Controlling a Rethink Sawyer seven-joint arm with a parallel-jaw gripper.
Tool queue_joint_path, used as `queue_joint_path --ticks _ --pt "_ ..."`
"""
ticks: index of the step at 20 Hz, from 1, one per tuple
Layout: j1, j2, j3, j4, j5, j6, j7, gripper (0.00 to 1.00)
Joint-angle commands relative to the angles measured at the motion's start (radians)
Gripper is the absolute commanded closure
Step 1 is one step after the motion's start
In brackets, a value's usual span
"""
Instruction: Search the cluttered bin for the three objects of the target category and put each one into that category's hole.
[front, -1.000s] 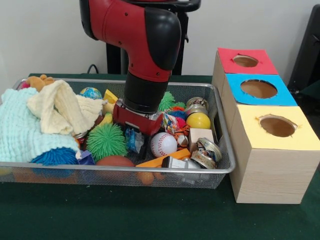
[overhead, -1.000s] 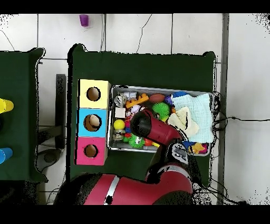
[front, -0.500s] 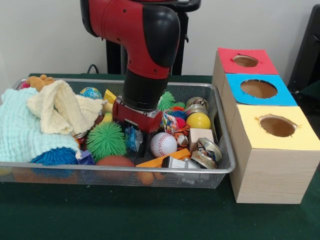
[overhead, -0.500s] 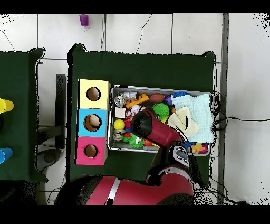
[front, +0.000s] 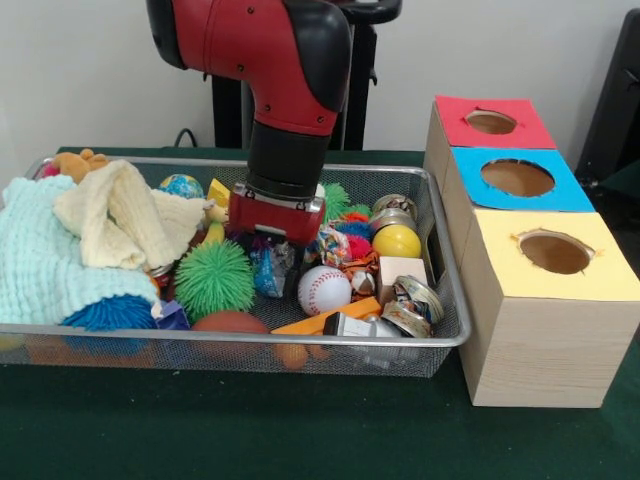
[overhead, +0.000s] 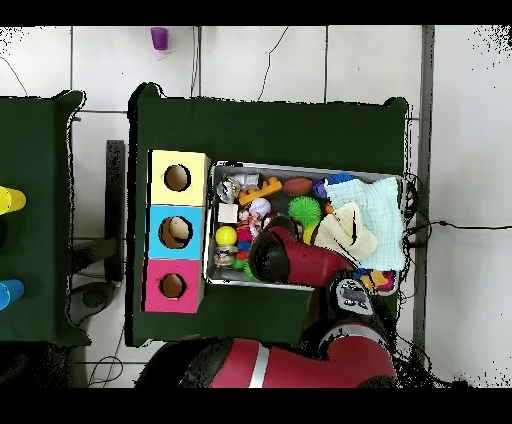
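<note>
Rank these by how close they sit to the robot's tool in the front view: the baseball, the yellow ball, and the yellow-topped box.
1. The baseball, just below and right of the tool, inside the bin.
2. The yellow ball, farther right, near the bin's right wall.
3. The yellow-topped box, outside the bin, at the picture's right.

Honestly nothing readable here. The crinkly wrapper (front: 268, 268) in the bin (front: 250, 340) has some print on it, and so do the tins (front: 415, 300) at its right end, but it's all too small and blurry to make out. The three boxes (front: 530, 240) with coloured tops are plain, no labels, no numbers. The arm (front: 270, 60) shows no logo.
</note>
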Motion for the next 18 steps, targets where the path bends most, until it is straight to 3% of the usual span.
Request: queue_joint_path --ticks 1,4,10,14,18 --pt "-0.048 -0.002 0.125 0.138 -0.171 0.114 -0.014 0.0" --pt "-0.05 -0.02 0.132 0.14 -0.211 0.123 -0.007 0.0" --pt "-0.06 0.021 0.139 0.106 -0.315 0.053 -0.006 0.0" --pt "-0.057 0.003 0.147 0.105 -0.335 0.096 0.002 0.0" --pt "-0.044 0.033 0.134 0.095 -0.336 0.073 0.037 0.0"
